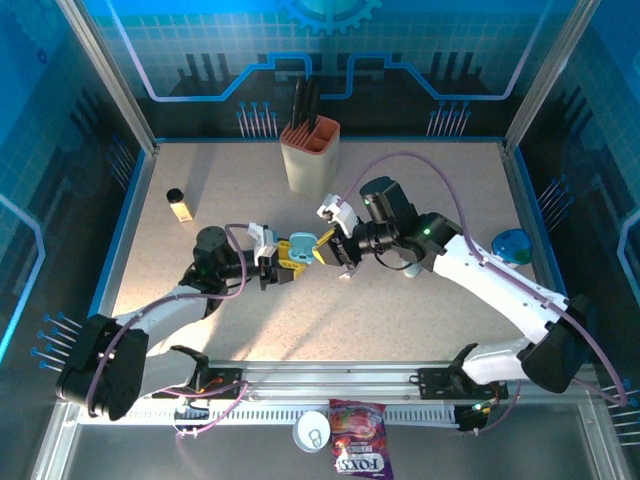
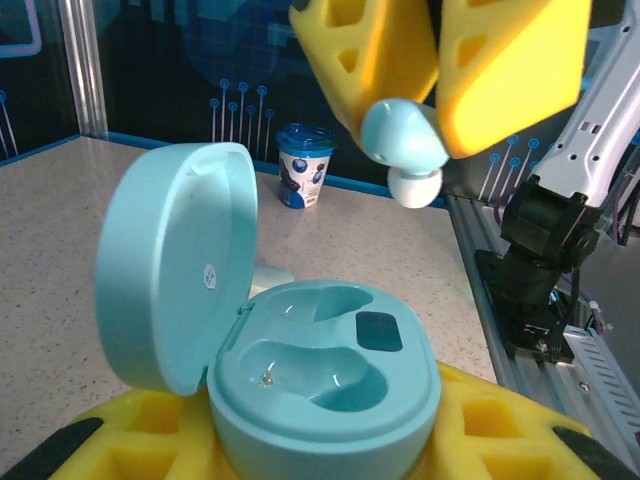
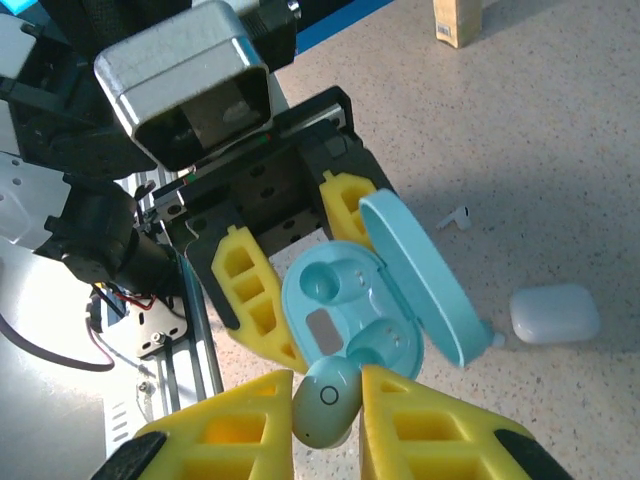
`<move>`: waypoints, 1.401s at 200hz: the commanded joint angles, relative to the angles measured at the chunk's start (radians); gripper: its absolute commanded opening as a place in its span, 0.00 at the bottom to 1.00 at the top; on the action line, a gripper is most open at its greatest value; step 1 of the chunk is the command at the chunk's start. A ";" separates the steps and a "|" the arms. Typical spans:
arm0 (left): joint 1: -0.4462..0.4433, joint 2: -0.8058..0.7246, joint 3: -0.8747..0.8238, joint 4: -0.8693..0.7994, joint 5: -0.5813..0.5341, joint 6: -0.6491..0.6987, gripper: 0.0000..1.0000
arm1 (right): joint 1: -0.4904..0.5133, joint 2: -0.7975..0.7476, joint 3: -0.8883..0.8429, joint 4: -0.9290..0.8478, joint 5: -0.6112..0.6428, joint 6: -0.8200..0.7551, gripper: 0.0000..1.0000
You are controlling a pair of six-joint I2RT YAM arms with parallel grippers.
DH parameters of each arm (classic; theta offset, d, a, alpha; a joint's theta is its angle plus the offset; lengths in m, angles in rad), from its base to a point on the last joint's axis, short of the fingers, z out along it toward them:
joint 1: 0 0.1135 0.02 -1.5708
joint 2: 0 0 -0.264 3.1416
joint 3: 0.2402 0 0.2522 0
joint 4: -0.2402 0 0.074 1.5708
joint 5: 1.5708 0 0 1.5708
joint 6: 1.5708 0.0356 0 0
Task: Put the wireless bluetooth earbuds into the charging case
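Two grippers met above the middle of the desk. The left gripper was clamped on the base of the pale teal charging case, which it held up with the lid swung open. The right gripper pinched a teal earbud between its yellow fingers. From the left wrist view the earbud hung above the case and apart from it, white tip pointing down. To seat it well, I judged the right arm needed to line that tip up with the matching well and come down slowly and straight. The jaws should part only once the bud sat in its hollow, with the left arm keeping the case level. Which of the two wells suited this bud I could not tell. In the right wrist view the bud's tip was hidden between the fingers, and it overlapped the case rim, so the gap there was unclear. A white earbud and a white case lay on the desk nearby.
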 commanded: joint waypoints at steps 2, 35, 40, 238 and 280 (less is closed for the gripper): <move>-0.009 -0.005 0.035 0.002 0.059 -0.009 0.30 | 0.024 0.024 0.033 0.029 -0.026 -0.040 0.20; -0.013 -0.006 0.037 0.004 0.086 -0.017 0.31 | 0.039 0.049 0.043 0.023 -0.009 -0.066 0.20; -0.013 -0.006 0.038 0.003 0.091 -0.017 0.31 | 0.040 0.052 0.043 0.020 -0.009 -0.071 0.20; -0.014 -0.020 0.025 0.057 0.074 -0.035 0.31 | 0.022 0.031 0.019 -0.005 0.017 -0.110 0.43; -0.011 -0.012 0.026 0.062 0.062 -0.029 0.31 | 0.019 -0.009 -0.003 0.033 -0.002 -0.090 0.44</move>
